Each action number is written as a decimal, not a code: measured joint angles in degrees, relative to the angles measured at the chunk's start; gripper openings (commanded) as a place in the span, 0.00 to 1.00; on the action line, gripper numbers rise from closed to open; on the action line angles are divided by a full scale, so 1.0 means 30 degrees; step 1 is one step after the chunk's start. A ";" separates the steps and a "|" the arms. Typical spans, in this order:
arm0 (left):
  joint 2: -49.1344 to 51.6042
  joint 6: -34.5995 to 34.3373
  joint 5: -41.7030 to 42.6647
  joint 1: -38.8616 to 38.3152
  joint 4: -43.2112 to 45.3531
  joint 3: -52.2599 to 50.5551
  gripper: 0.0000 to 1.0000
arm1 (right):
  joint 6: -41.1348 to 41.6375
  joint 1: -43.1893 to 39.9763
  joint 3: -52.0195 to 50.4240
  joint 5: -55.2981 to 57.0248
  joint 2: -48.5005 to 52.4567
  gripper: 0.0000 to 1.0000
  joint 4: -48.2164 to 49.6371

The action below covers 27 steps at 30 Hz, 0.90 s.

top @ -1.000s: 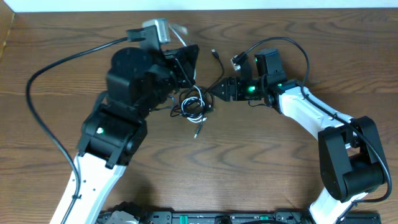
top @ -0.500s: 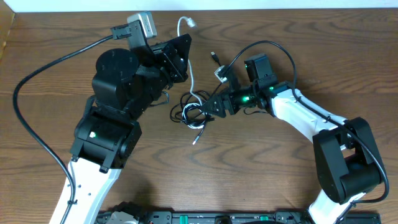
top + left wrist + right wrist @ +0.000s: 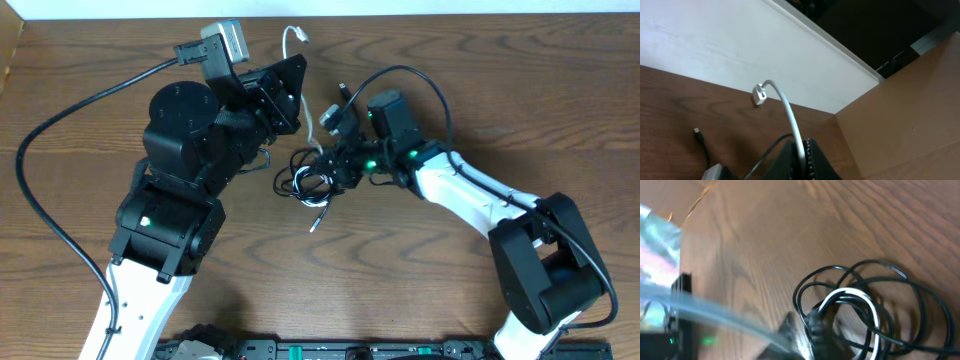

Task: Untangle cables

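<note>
The wooden desk (image 3: 420, 270) carries the whole job, and the step in hand looks like drawing one cord out of the bundle. The left arm (image 3: 185, 150) is raised over the far left of the desk, and the right arm (image 3: 470, 195) reaches in low from the other side. Between them, near the middle of the desk, lies the knot (image 3: 310, 180), a small heap of loops. The black cables (image 3: 910, 287) form most of it, with one loop of the white cable (image 3: 787, 110) threaded through them. From the knot the white cable rises to the left fingers (image 3: 816, 162), which are pressed together on it. Its free length arches beyond them to the white plug (image 3: 759, 95) in the air. The right fingers (image 3: 792, 332) sit at the knot's near edge, touching or just beside a black strand. The wrist view is too blurred to tell whether they pinch it. The next move likely calls for the right side to pin the black loops to the desk. The left can then draw the white cord out along its own line, slowly, so the loops slacken rather than cinch.
</note>
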 measured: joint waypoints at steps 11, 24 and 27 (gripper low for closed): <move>0.0401 0.1282 -0.0882 0.0000 -0.4619 -0.0007 0.14 | 0.4911 -0.4371 0.1399 0.1749 -0.4845 0.01 -0.6812; 0.5180 0.4801 0.0801 0.0000 -0.8626 0.0044 0.32 | 0.8808 -0.5676 0.2827 0.5442 -0.9872 0.02 -1.1213; 0.6105 0.5202 0.0991 0.0000 -0.8539 0.0044 0.38 | 0.8794 -0.5668 0.2827 0.7584 -0.9799 0.11 -1.2378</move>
